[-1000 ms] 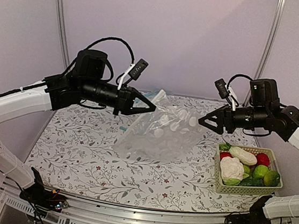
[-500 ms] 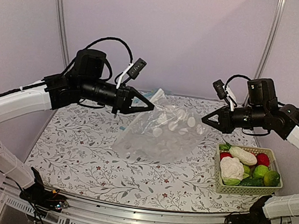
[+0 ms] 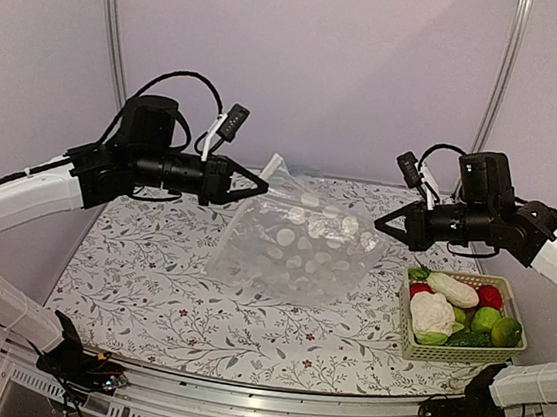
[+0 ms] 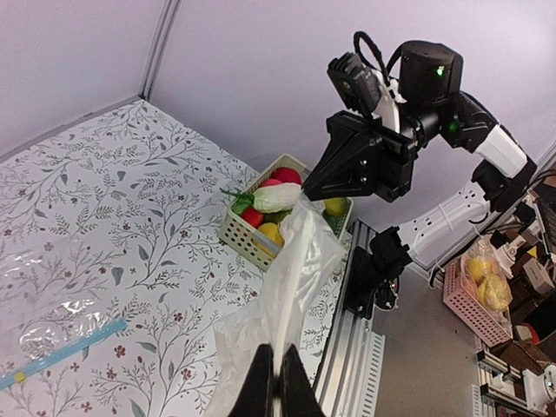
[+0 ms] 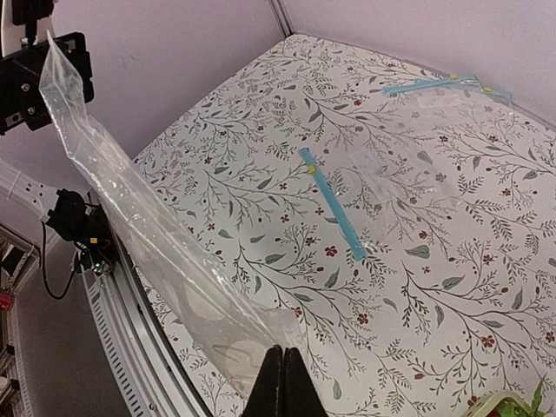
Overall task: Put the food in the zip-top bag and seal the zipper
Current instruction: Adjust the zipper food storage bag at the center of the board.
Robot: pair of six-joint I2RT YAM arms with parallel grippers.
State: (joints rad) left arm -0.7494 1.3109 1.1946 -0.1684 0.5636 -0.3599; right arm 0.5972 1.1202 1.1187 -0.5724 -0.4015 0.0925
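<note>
The left gripper [image 3: 262, 184] and right gripper [image 3: 378, 223], each clamped on the bag [image 3: 299, 246], stretch it left-to-right mid-frame; the food [image 3: 434, 312] lies lower right, nearest the right gripper.

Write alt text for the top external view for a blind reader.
Two robot arms hold a clear dotted zip-top bag stretched between them over a floral table, the left pincer and right pincer each shut on an upper corner. At the right, a basket holds toy produce, including a cauliflower and a white radish.
</note>
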